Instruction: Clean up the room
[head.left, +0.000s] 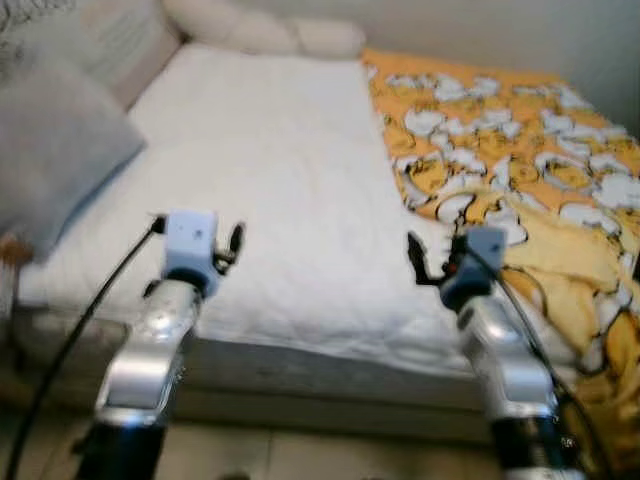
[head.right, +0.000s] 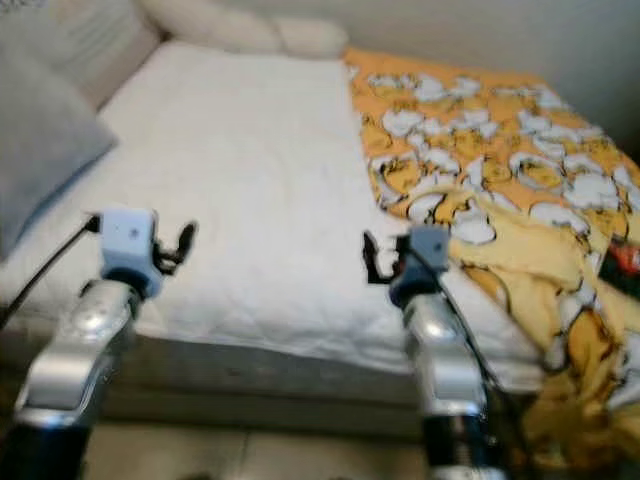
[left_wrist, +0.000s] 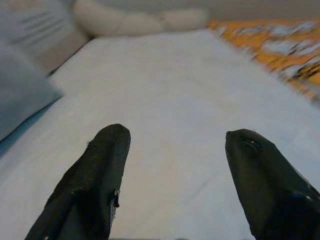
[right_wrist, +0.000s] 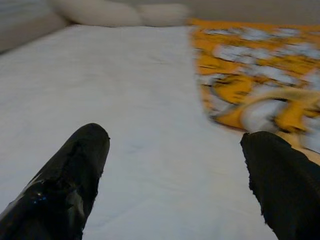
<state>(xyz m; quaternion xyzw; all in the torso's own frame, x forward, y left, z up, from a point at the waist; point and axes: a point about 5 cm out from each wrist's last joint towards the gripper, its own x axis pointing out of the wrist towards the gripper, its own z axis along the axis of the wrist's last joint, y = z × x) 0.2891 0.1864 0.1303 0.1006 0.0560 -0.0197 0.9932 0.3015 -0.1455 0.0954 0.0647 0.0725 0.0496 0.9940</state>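
blanket lengthwise on bed — grippers spread

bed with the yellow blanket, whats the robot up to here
The robot stands at the side of the bed, both arms raised over the bare white mattress. The left gripper and the right gripper are open and hold nothing. The orange and yellow patterned blanket lies bunched on the robot's right side of the bed, spilling over the near edge. A grey pillow sits at the left, and cream pillows line the far end. Nothing is being handled yet.
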